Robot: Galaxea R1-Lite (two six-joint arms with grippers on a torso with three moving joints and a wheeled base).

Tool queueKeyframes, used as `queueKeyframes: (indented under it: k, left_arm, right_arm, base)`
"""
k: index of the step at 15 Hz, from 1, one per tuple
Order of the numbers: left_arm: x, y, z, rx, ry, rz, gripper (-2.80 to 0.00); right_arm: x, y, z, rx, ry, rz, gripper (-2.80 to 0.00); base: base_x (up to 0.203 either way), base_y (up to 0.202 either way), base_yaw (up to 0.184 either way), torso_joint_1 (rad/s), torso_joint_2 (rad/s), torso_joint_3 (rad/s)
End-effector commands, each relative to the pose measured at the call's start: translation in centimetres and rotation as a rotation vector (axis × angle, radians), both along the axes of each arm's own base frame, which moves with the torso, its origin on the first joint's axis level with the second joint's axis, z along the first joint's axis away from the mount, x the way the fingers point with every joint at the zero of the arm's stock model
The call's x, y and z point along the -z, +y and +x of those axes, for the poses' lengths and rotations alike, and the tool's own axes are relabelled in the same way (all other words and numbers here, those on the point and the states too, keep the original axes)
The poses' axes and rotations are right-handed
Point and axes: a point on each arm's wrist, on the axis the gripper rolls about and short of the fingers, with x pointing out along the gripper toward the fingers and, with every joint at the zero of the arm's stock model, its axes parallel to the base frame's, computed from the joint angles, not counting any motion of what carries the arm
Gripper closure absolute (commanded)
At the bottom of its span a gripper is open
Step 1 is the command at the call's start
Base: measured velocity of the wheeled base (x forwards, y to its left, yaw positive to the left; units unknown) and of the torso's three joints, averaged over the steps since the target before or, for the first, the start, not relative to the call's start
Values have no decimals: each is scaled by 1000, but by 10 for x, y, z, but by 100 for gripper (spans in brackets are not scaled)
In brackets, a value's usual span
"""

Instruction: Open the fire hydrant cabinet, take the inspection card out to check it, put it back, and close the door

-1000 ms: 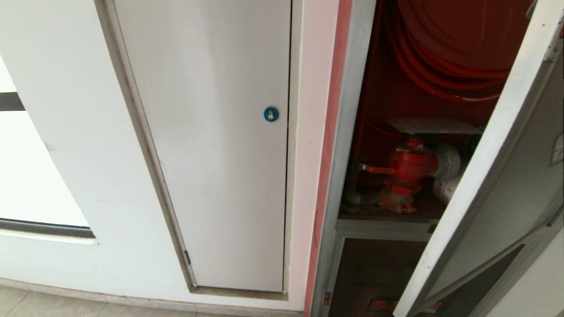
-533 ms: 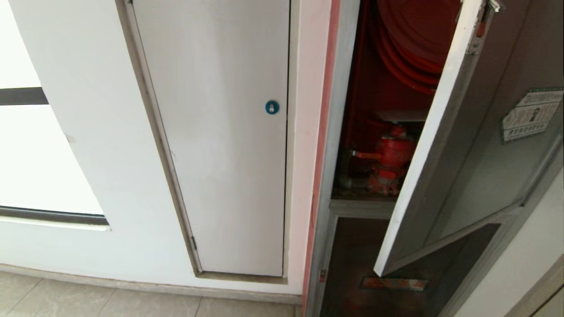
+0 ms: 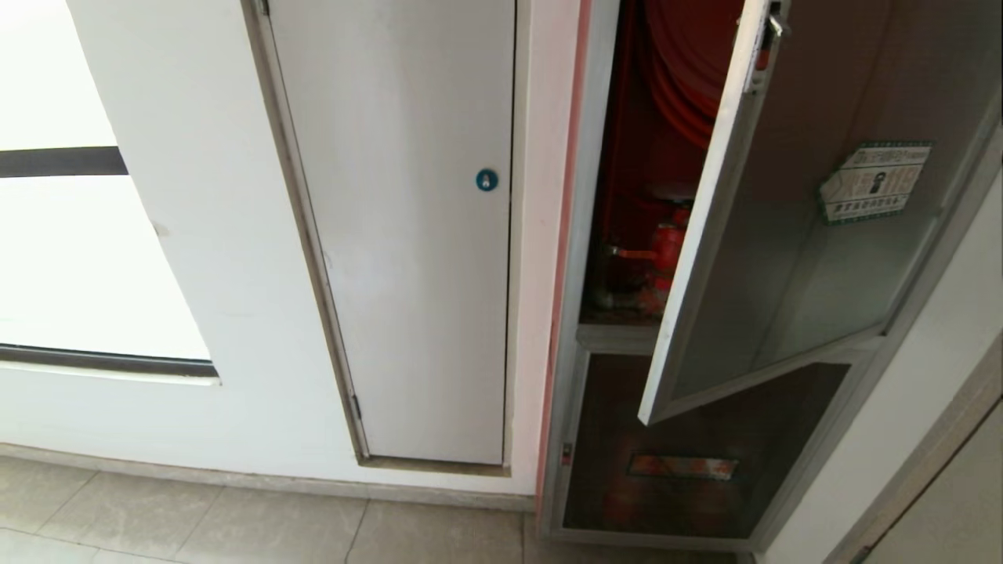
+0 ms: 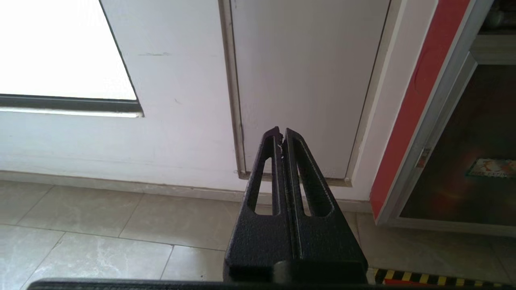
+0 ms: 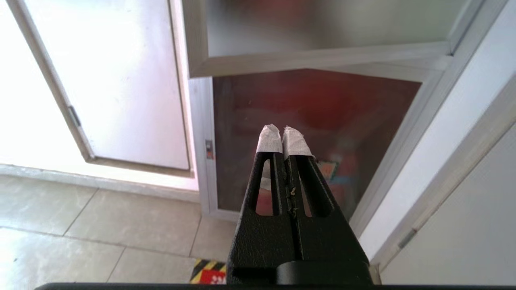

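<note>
So the door (image 3: 783, 235) of the fire hydrant cabinet (image 3: 584, 329) is hanging about half open, its free edge swung out toward the robot with the green-and-white sticker (image 3: 874, 182) on the dark glass and the little latch (image 3: 772, 27) up at its top corner. Through the gap you can see the red hose reel (image 3: 678, 78) and the red valve (image 3: 666, 247) sitting on the shelf; the inspection card I honestly can't make out from here, there's maybe a flat pale thing above the valve but the door edge covers most of it. Neither arm shows from the head camera. The left gripper (image 4: 281, 133) is clenched with nothing in it, pointing at the foot of the plain white door (image 3: 407, 235) with the blue lock (image 3: 487, 180), so it looks parked. The right gripper (image 5: 283, 131) is clenched too, empty, white-taped tips together, aimed at the lower dark panel (image 3: 705, 446) just under the door's bottom rail. My read: the step in hand is closing the door, and it's not done. To do it well, I'd push flat on the frame near the latch side, not the glass, and keep going until the latch seats.
</note>
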Motion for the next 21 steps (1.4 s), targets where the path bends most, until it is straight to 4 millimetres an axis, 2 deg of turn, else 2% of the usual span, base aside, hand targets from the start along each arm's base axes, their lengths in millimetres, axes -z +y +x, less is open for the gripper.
queueKeyframes:
  k: [1,3,21]
  left_arm:
    - [2,0,1,-1,7,0,0]
    - [2,0,1,-1,7,0,0]
    - [2,0,1,-5,6,-16,0]
  right_arm:
    - [0,0,0,0,0,-1,0]
    - [0,0,0,0,0,-1,0]
    - [0,0,0,0,0,-6,0]
  base:
    - [-189,0,1,7,6,-2]
    - [-111,0,4,0,-2,4]
    - [0,0,0,0,0,0]
